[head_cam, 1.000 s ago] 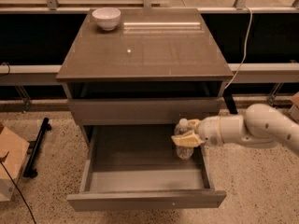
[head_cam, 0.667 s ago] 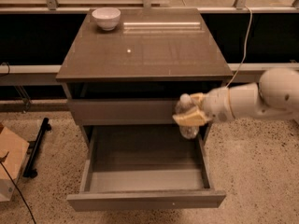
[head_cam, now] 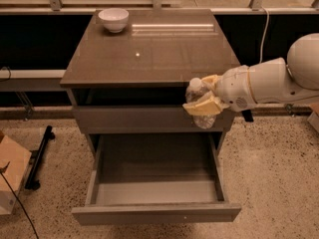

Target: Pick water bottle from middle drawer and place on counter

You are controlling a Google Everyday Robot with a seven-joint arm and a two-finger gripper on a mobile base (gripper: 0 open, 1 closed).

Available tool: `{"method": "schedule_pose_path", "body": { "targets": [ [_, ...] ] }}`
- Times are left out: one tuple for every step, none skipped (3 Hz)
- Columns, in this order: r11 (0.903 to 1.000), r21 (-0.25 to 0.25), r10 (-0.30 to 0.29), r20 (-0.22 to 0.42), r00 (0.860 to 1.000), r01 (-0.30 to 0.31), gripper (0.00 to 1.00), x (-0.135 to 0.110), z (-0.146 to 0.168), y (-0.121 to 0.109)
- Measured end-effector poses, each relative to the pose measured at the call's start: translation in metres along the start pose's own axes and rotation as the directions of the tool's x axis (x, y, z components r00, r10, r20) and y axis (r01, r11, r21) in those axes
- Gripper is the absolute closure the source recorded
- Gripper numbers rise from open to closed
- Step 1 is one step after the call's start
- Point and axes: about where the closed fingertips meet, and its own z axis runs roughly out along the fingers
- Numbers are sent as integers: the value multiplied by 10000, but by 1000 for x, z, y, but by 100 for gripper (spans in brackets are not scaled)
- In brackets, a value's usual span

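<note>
The water bottle is a small clear bottle with a white cap, held upright in my gripper. The gripper's yellowish fingers are shut around its body. It hangs in front of the counter's front right edge, at about the height of the closed upper drawer front. The middle drawer is pulled wide open below, and its grey inside holds nothing I can see. My white arm reaches in from the right.
A white bowl stands at the counter's back left corner. A cardboard box and a black stand sit on the speckled floor at the left. A white cable hangs behind the cabinet.
My gripper has lifted the water bottle up out of the middle drawer, from inside its right side to the level of the counter's front edge.
</note>
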Motion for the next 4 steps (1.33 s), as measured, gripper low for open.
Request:
{"method": "schedule_pose_path", "body": {
  "targets": [
    [9999, 159, -56, -243, 9997, 59, 100, 1, 3, 0],
    [9916, 1116, -619, -323, 9976, 652, 100, -14, -5, -13],
    [9563, 2373, -1520, -961, 9837, 1710, 100, -37, -18, -35],
    [8962, 3309, -2432, -1909, 9510, 2956, 100, -55, -30, -58]
  ]
}}
